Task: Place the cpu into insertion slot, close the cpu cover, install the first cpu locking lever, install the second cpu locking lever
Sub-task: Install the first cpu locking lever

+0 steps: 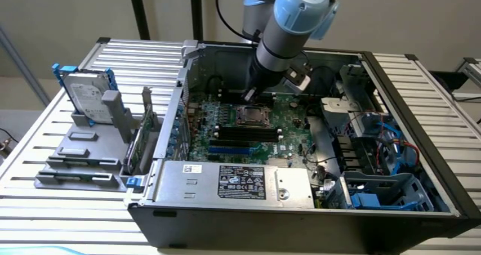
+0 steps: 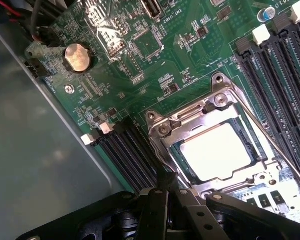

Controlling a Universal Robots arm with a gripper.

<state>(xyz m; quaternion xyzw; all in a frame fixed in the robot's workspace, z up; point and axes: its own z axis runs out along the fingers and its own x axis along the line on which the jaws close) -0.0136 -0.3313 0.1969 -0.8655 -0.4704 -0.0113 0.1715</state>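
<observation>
Fingers were pinched shut, holding nothing visible. Inside the insertion slot sat the cpu, framed by the lowered cpu cover. In the exterior view it lay just at six o'clock from the gripper, whose tips were by the cover's edge.

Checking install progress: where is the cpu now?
In the wrist view the cpu lies in the insertion slot, framed by the cpu cover, memory slots alongside, the shut claw close by.
</observation>
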